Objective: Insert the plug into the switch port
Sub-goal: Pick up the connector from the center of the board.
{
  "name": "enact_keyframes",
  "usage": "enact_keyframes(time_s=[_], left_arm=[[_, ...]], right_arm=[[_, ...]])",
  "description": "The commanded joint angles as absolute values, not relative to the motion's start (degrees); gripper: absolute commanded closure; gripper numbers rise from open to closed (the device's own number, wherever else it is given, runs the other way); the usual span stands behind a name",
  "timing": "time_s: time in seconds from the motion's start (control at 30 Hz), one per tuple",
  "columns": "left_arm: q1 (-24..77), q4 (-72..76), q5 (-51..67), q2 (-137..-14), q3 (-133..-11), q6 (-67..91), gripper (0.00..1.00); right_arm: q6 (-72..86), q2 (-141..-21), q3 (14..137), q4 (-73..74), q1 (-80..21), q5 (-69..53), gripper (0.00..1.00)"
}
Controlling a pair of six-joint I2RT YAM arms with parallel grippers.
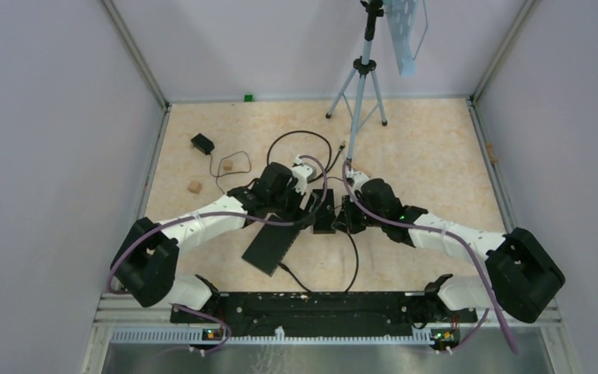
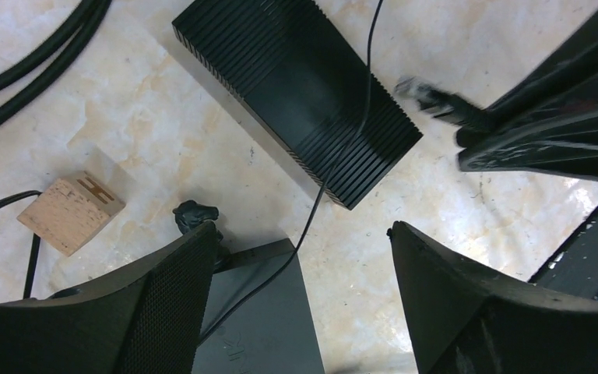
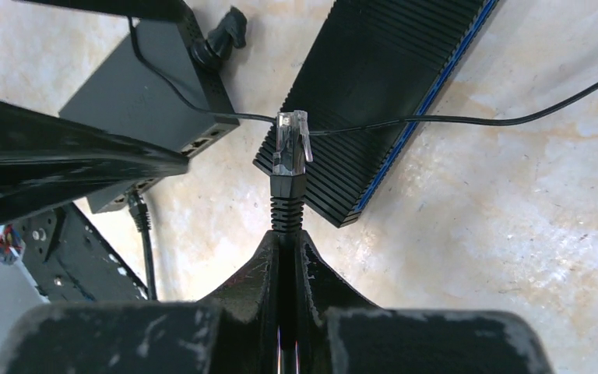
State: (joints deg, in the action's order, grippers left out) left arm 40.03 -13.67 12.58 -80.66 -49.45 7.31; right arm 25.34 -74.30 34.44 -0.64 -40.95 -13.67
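My right gripper (image 3: pixel 288 234) is shut on the black boot of the plug (image 3: pixel 292 140), whose clear tip points out ahead of the fingers. The plug hangs above the table to the right of the dark grey switch (image 3: pixel 144 93) and a ribbed black box (image 3: pixel 381 86). The switch's ports (image 3: pixel 202 144) face the plug from the left, one with a cable in it. My left gripper (image 2: pixel 304 234) is open just above the switch (image 2: pixel 269 312), one finger over its corner. From the left wrist the plug (image 2: pixel 416 89) shows at upper right. From above, both grippers (image 1: pixel 305 218) (image 1: pixel 348 214) meet near the switch (image 1: pixel 272 245).
The ribbed box (image 1: pixel 325 210) lies between the grippers, with a thin black wire (image 2: pixel 350 148) across it. A wooden block (image 2: pixel 70 210) sits left of the switch. A small adapter (image 1: pixel 202 143), looped cables (image 1: pixel 300 136) and a tripod (image 1: pixel 362 78) stand further back.
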Motion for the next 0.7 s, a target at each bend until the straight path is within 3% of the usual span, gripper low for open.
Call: enact_keyframes(time_s=[0.0,0.43,0.57,0.67], left_arm=[[40.6,-10.5,11.1,-82.7,-48.8,6.9,0.15],[41.5,-9.7,5.4,-88.9,-49.7,6.1,0.24],[41.6,-9.6,4.1,-91.0,-50.9,5.6,0.33],[41.6,-9.8,4.7,-92.8,-51.9,5.6,0.45]], right_arm=[[29.0,-68.2,34.9,1.7,-40.3,-8.5,1.00],[30.5,-51.6,33.3,12.6,-39.1,-0.2,1.00],[29.6,-50.2,34.0,14.8,-39.2,1.1,1.00],[29.6,-49.2,34.0,15.4,-39.1,2.1,1.00]])
